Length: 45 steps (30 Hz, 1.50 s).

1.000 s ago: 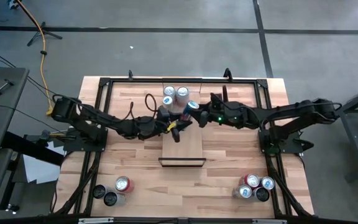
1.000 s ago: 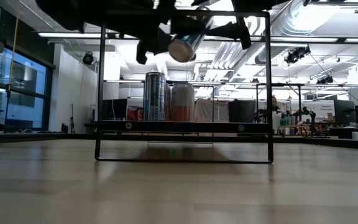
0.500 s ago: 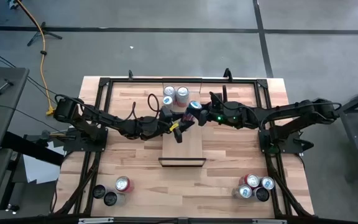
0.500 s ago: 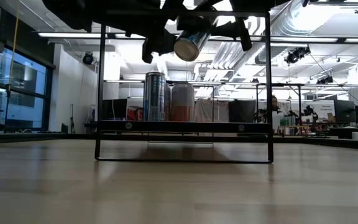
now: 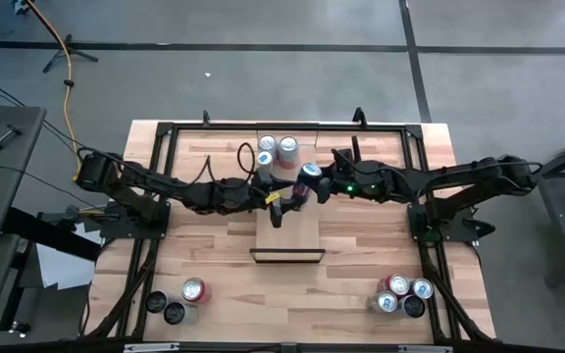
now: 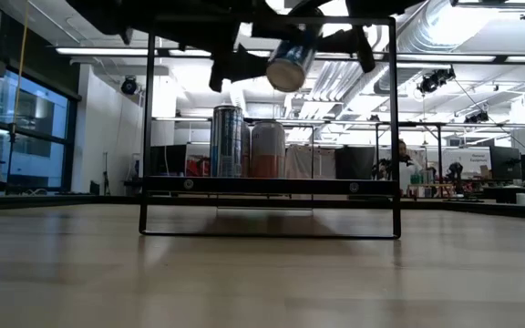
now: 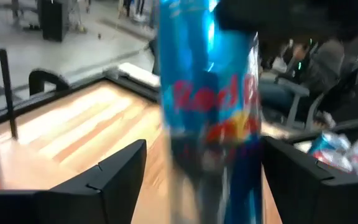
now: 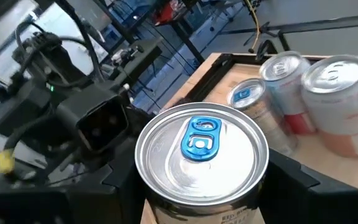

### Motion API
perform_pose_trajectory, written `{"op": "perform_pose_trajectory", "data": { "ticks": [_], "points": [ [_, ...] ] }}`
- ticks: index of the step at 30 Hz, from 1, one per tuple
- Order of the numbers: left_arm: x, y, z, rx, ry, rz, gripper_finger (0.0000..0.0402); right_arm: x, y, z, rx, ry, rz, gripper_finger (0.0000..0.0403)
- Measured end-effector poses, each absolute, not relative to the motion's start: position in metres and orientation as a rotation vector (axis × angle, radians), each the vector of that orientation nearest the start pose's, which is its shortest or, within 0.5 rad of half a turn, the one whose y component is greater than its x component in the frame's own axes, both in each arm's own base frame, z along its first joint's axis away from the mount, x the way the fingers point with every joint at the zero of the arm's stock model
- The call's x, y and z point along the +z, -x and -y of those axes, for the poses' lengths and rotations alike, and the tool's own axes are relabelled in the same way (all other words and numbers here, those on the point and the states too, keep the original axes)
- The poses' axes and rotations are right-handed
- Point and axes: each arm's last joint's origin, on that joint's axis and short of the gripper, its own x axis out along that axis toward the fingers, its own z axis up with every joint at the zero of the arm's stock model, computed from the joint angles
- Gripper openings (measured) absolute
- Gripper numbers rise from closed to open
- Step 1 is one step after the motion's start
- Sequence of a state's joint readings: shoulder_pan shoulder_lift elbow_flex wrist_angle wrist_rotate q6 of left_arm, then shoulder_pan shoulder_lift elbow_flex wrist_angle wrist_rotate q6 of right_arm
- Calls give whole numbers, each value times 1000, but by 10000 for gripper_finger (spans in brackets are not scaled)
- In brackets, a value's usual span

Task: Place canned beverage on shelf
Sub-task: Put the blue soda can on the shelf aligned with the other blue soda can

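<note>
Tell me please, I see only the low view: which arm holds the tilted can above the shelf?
Observer: The right pincer grips the can; its wrist view shows both fingers against the can's sides.
Operator: And the left pincer?
Observer: The left pincer is open around the same can, with a gap showing at one side.
Operator: How many cans stand on the shelf? I count two.
Observer: Three cans; from above they stand together at one end of the shelf.

Left hand (image 5: 281,208) open, right hand (image 5: 314,186) clamped
</note>
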<state>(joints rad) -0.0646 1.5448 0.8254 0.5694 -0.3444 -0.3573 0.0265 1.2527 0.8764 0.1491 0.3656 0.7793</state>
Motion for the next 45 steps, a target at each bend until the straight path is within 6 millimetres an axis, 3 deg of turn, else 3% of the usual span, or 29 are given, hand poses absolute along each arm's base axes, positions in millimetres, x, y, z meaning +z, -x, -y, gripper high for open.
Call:
{"op": "perform_pose_trajectory", "data": {
  "ticks": [4,9,12,15,19,25,31,39,45],
  "points": [
    [250,-317,8,263,296,-159,277,304,-265,4,-435,-688,-129,220],
    [277,-280,6,258,262,-254,278,310,-235,4,-469,-641,-237,220],
    [297,-253,7,297,233,-245,278,306,-224,0,-496,-596,-328,220],
    [319,-229,12,366,185,-134,278,298,-225,-4,-528,-567,-381,220],
    [331,-199,17,447,171,9,278,280,-249,-12,-585,-526,-383,220],
    [330,-172,20,511,231,87,278,262,-299,-17,-756,-453,-172,220],
    [333,-168,21,520,263,123,278,256,-341,-7,-1034,-264,-204,220],
    [334,-168,21,519,267,132,278,240,-399,10,-1088,-220,-312,220],
    [336,-168,21,517,280,153,278,221,-418,16,-1114,-261,-319,220]
  ]
}}
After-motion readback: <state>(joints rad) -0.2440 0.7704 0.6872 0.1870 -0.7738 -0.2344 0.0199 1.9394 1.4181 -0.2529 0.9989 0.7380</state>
